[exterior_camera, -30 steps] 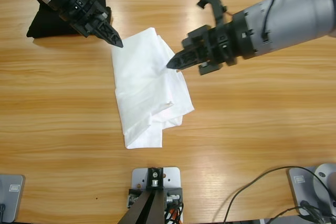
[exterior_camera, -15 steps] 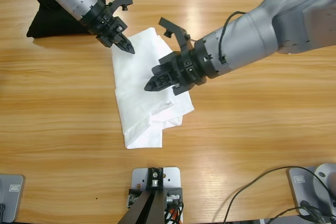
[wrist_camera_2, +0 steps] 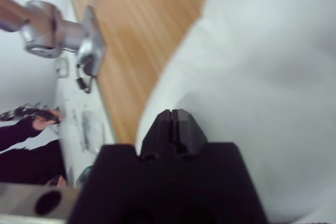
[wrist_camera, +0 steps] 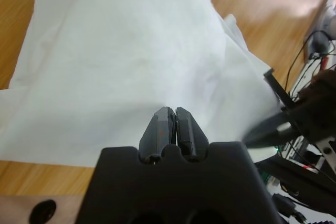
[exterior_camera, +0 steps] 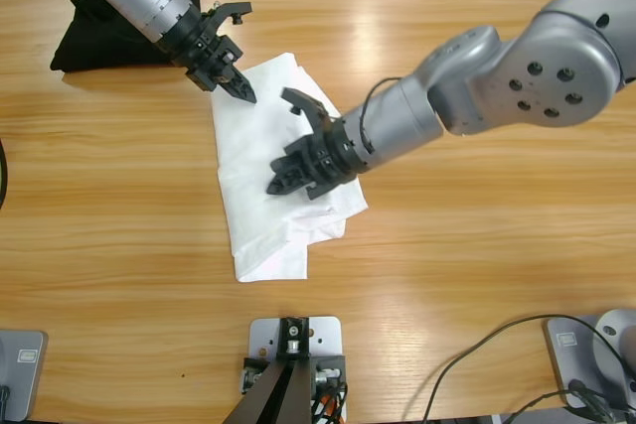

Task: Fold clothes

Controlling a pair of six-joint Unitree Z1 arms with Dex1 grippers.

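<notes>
My left claw (exterior_camera: 244, 95), jaws pressed together, pokes at the far-left edge of the white T-shirt (exterior_camera: 260, 146) lying crumpled mid-worktop (exterior_camera: 477, 245), and my right claw (exterior_camera: 275, 186), jaws together too, sits low over the shirt's middle, black garment (exterior_camera: 99, 42) far left.

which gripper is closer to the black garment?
Left. The left gripper sits at the shirt's top edge, just beside the black garment; the right gripper is over the shirt's middle, farther off.

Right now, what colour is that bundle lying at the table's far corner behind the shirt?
Black: the folded garment, clearest in the high view.
</notes>
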